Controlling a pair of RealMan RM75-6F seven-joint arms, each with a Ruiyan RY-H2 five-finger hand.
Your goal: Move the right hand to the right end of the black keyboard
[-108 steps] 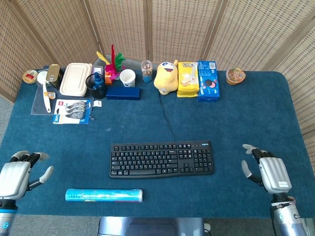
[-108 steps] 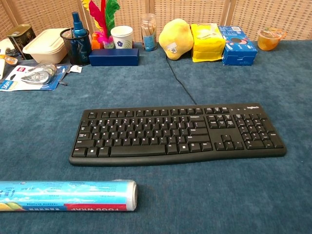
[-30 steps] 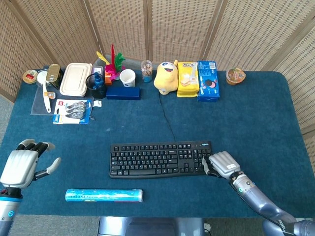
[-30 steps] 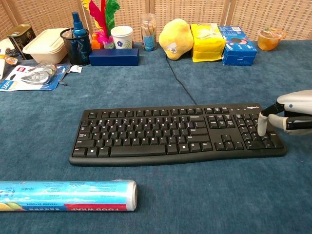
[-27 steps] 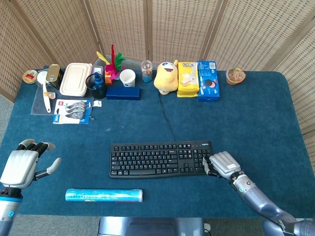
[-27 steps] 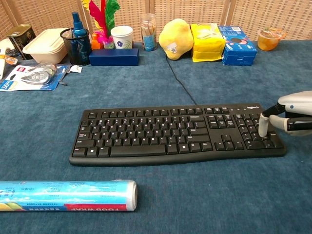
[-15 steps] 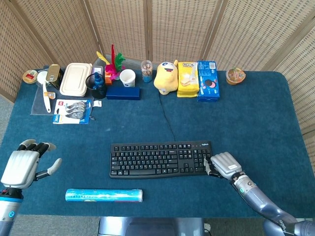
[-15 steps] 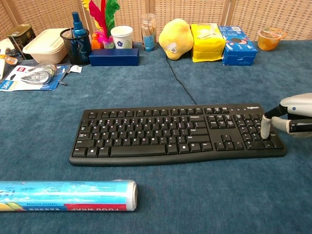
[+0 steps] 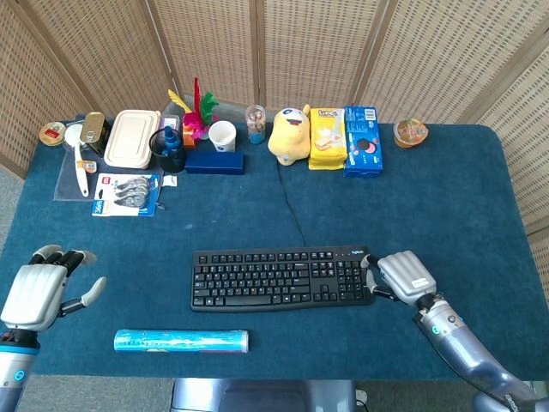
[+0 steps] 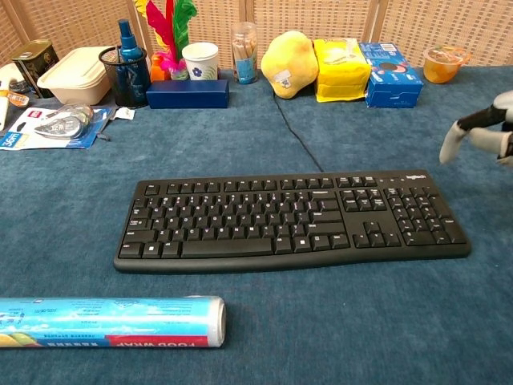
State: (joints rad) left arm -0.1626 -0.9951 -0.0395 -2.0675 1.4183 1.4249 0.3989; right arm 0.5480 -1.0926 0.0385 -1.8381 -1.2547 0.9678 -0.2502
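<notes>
On the blue table (image 9: 446, 197) the black keyboard (image 9: 281, 278) sat front and center. The right hand (image 9: 405, 275) hovered just off its right end, fingers mostly closed, holding nothing, probably lifted clear. Left hand (image 9: 39, 294) sat open, well apart.

Our right hand (image 9: 405, 275) hovered w/ fingers mostly closed, holding nothing, prob. raised off the surface. Our left hand (image 9: 36, 292) was raised at left, fingers spread, palm down.
</notes>
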